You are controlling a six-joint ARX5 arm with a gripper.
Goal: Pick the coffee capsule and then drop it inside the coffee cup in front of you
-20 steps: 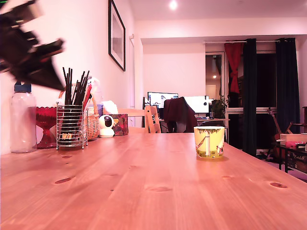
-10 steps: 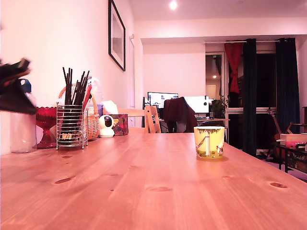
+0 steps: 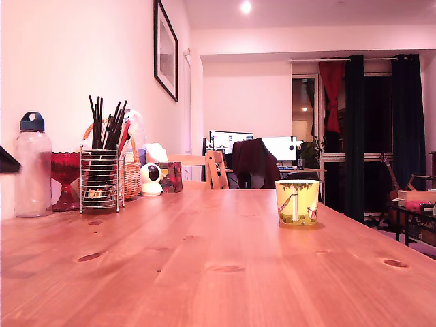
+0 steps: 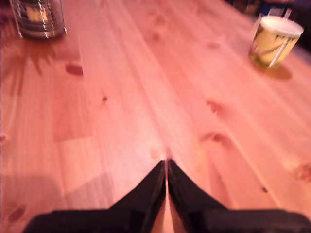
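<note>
The coffee cup (image 3: pixel 297 201) is a short yellow-green mug with a white figure on its side. It stands upright on the wooden table (image 3: pixel 225 266), toward the exterior view's right. In the wrist view the cup (image 4: pixel 273 41) is far from my gripper (image 4: pixel 166 164), across a stretch of bare wood. My gripper's two black fingers meet at their tips, shut, well above the table, and nothing shows between them. In the exterior view only a dark sliver of the arm (image 3: pixel 7 161) shows at the left edge. The coffee capsule is out of view in both frames.
Along the wall on the exterior view's left stand a clear bottle (image 3: pixel 32 170), a red goblet (image 3: pixel 66 178), a wire holder of dark sticks (image 3: pixel 102 178), a wicker basket (image 3: pixel 131 178) and a small white camera (image 3: pixel 150 180). The wire holder (image 4: pixel 38 18) also shows in the wrist view.
The arm has dropped down and swung toward the exterior view's left, going from large in the upper left corner to almost out of frame. The cup has not moved.
</note>
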